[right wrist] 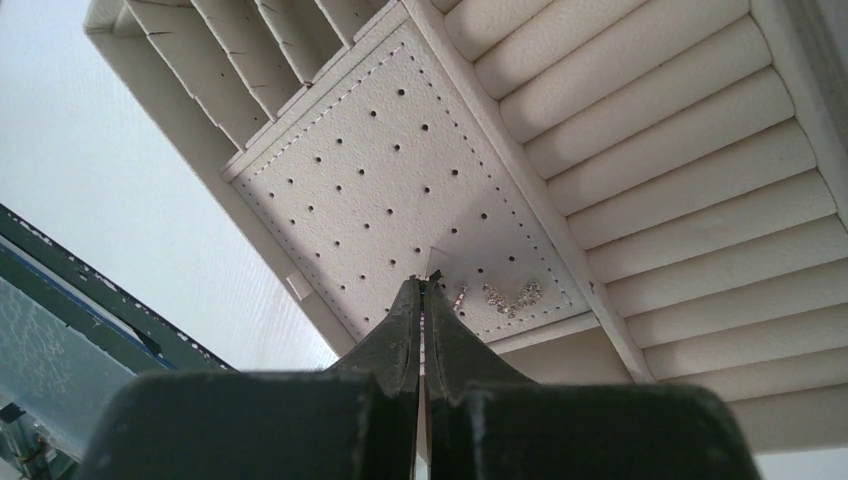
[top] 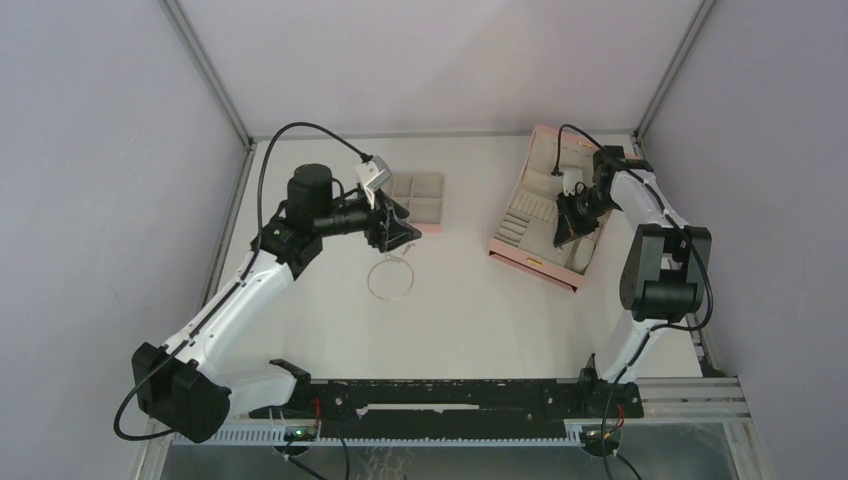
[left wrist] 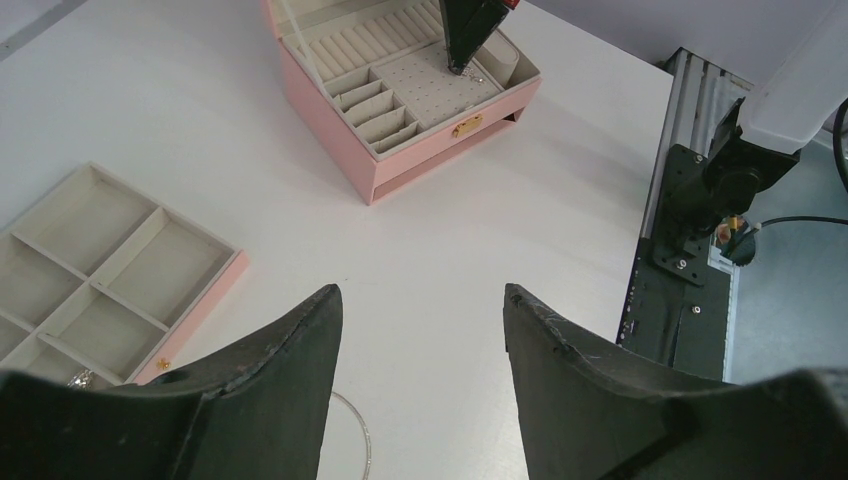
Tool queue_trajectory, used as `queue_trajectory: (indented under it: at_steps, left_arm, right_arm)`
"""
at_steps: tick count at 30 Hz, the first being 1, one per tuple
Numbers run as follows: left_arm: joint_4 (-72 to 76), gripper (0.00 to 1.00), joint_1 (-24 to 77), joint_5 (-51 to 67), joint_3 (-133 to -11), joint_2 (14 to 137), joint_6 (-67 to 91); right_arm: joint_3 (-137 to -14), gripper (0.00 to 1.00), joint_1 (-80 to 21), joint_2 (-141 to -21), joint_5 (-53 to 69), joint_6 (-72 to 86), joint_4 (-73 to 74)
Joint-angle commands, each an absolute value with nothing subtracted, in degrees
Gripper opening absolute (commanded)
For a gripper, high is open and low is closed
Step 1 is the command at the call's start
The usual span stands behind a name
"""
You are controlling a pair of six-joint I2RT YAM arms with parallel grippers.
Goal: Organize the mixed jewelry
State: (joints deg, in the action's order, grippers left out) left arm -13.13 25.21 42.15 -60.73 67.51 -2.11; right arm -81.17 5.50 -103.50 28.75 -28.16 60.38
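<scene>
Nearest the arm bases, the wire hoop [top: 369, 279] lies flat on the tabletop [top: 470, 320], at about six o'clock from the left fingers [left wrist: 290, 380], which hang spread wide and empty. Being round, it offers no long axis, and the left arm is plainly the nearer. Beyond, at one o'clock, sits the compartment tray [left wrist: 205, 300], with a tiny silver piece [left wrist: 80, 378] in a corner cell. Farthest, the right fingers [right wrist: 400, 330] are pressed together over the pink box [left wrist: 320, 120], with small silver pieces [right wrist: 510, 296] at two o'clock. Whether they pinch a stud is too small to tell.
</scene>
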Motion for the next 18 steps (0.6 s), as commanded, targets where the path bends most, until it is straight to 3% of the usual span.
queue_trajectory:
  at_steps: [1, 18]
  left_arm:
    - [-12.48, 0.65, 24.96, 41.93, -60.95, 66.45, -3.56]
    - [-12.53, 0.65, 24.96, 42.05, -61.85, 67.47, -3.43]
  right_arm:
    - [-83.50, 0.00, 5.54, -103.99, 27.99, -27.86, 59.26]
    - [-84.67, 0.00, 5.98, -104.89, 26.15, -26.72, 58.18]
